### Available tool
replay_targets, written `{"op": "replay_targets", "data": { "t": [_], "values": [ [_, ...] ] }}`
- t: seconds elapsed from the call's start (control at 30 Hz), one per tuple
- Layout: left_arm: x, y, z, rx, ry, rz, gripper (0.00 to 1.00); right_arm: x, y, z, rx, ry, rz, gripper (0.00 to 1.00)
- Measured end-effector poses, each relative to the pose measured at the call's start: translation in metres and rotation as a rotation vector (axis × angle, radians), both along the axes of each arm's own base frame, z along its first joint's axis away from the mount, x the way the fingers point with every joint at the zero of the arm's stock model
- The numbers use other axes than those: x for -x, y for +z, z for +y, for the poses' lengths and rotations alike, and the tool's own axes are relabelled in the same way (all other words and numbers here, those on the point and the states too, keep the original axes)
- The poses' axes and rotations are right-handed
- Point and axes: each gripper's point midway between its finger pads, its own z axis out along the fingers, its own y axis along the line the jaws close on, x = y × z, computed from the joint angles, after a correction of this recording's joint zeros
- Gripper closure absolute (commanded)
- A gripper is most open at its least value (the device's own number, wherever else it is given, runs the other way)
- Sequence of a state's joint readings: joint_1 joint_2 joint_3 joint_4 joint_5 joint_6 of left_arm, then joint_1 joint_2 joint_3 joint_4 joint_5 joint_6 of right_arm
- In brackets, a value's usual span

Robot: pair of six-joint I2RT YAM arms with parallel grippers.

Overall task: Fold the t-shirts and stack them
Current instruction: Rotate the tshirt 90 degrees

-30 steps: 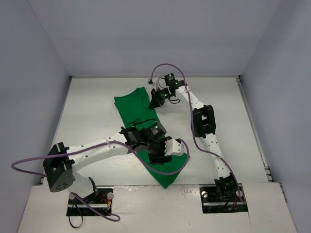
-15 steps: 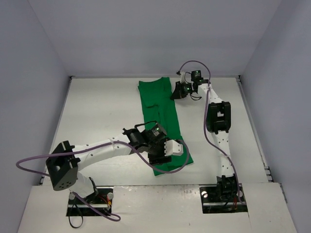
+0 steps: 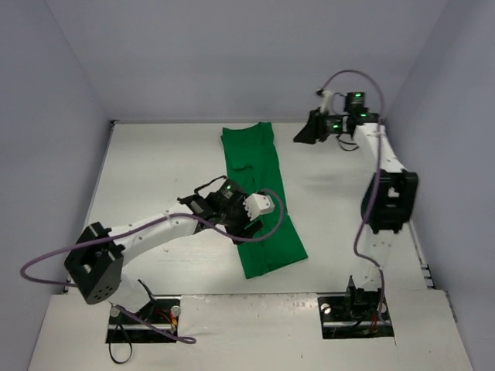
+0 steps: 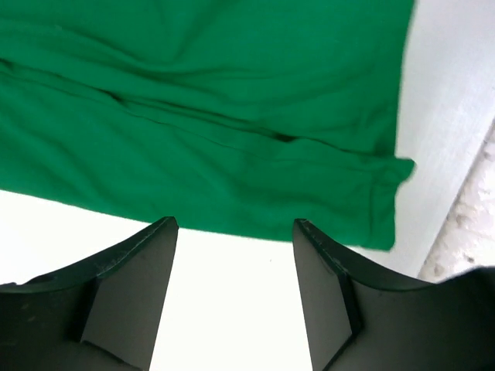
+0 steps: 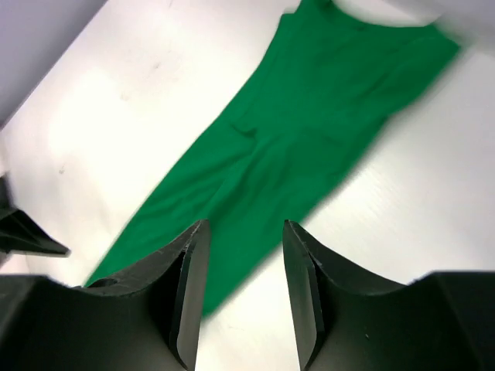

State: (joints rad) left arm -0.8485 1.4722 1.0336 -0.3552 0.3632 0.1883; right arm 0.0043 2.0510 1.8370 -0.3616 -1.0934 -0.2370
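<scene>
The plain bright-green fabric t-shirt lies as a long strip on the white table. Your left gripper and right gripper are both released, empty. Pinch matching corners squarely so the next fold lands edge-on-edge.

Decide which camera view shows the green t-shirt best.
Top external: the t-shirt shows full length, a long strip on the table. Left wrist shows only one end; right wrist shows it blurred and partly hidden.

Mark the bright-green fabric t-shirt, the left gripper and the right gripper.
bright-green fabric t-shirt (image 3: 257, 162): top view, bare upper cloth.
left gripper (image 4: 232, 224): left wrist view, between fingertips.
right gripper (image 5: 245, 224): right wrist view, between fingertips.
</scene>
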Motion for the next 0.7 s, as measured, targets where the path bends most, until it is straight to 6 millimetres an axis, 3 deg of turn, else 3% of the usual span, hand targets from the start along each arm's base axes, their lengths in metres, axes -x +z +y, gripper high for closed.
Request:
{"op": "replay_targets", "data": {
  "t": [0.1, 0.17, 0.23, 0.33, 0.47, 0.57, 0.7],
  "values": [
    [0.007, 0.016, 0.005, 0.028, -0.055, -0.082, 0.45, 0.037, 0.054, -0.055, 0.016, -0.099, -0.138, 0.64],
    [0.007, 0.024, 0.01, 0.043, -0.083, -0.136, 0.49, 0.067, 0.061, -0.077, 0.033, -0.153, -0.159, 0.71],
    [0.004, 0.026, 0.015, 0.049, -0.074, -0.168, 0.55, 0.101, 0.042, -0.072, 0.039, -0.155, -0.117, 0.76],
    [-0.008, 0.021, 0.017, 0.039, -0.019, -0.169, 0.59, 0.152, -0.017, -0.046, 0.033, -0.093, 0.069, 0.86],
    [-0.034, 0.008, 0.007, 0.027, 0.078, -0.103, 0.6, 0.198, -0.084, -0.032, 0.045, -0.039, 0.287, 0.96],
    [-0.057, -0.001, -0.008, 0.026, 0.133, -0.048, 0.63, 0.205, -0.099, -0.023, 0.077, 0.0, 0.312, 1.0],
    [-0.074, -0.017, -0.013, 0.026, 0.177, 0.014, 0.64, 0.213, -0.107, 0.009, 0.108, 0.1, 0.33, 1.0]
  ]
}}
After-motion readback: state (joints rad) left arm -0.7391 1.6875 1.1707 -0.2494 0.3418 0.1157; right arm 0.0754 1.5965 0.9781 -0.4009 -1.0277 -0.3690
